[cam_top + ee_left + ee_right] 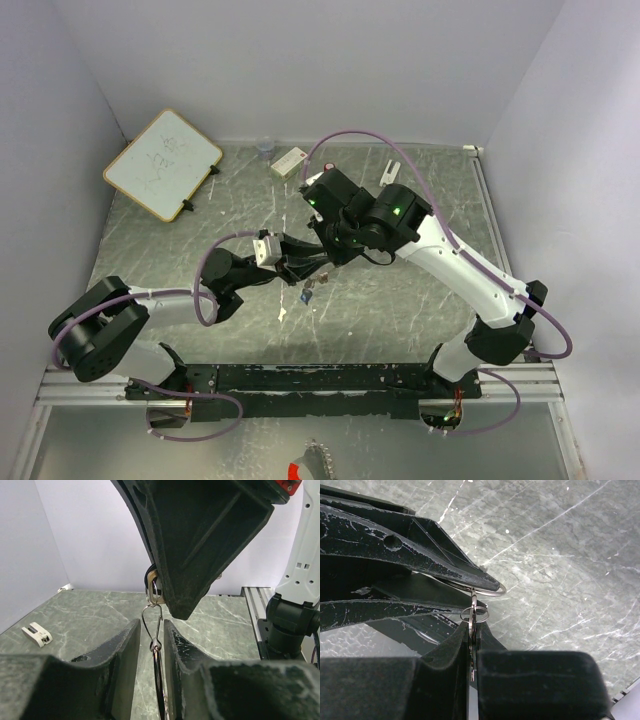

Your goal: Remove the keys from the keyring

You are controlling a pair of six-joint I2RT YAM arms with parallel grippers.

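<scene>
Both grippers meet above the table's middle. My left gripper [297, 266] is part open around the keyring [159, 677], a thin loop seen edge-on between its fingers [122, 650]. A wire clasp [152, 625] runs up from it to a small silver ring [475, 614]. My right gripper [322, 256] is shut on a flat silver key [472, 647] hanging from that small ring. The keyring's rim [496, 592] pokes out past the left fingertips in the right wrist view. A blue-headed key [308, 293], a dark-headed key [325, 278] and a silver key [283, 315] hang from the keyring.
A whiteboard [162, 163] leans at the back left. A small cup [265, 148], a white box [289, 162] and a white piece [390, 172] lie along the back wall. A red-and-white object [303, 467] lies in front of the rail.
</scene>
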